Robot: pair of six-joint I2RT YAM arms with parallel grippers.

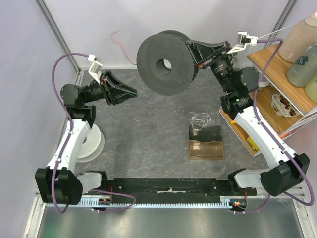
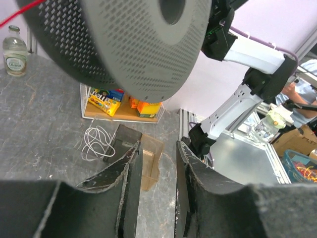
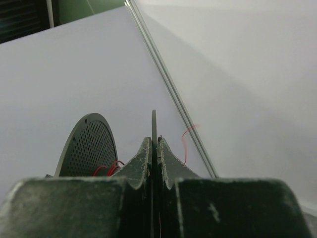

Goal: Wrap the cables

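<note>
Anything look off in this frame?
Yes: a length of red wire trails loose off the spool toward the back wall instead of lying wound. The right fingers pinch the spool's flange; the left fingers stand apart, holding nothing.

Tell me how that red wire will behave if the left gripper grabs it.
Probably floppy: the red wire trails in loose curves off the spool. Likely light and very thin, so it may slip from the left gripper unless pinched fully.
</note>
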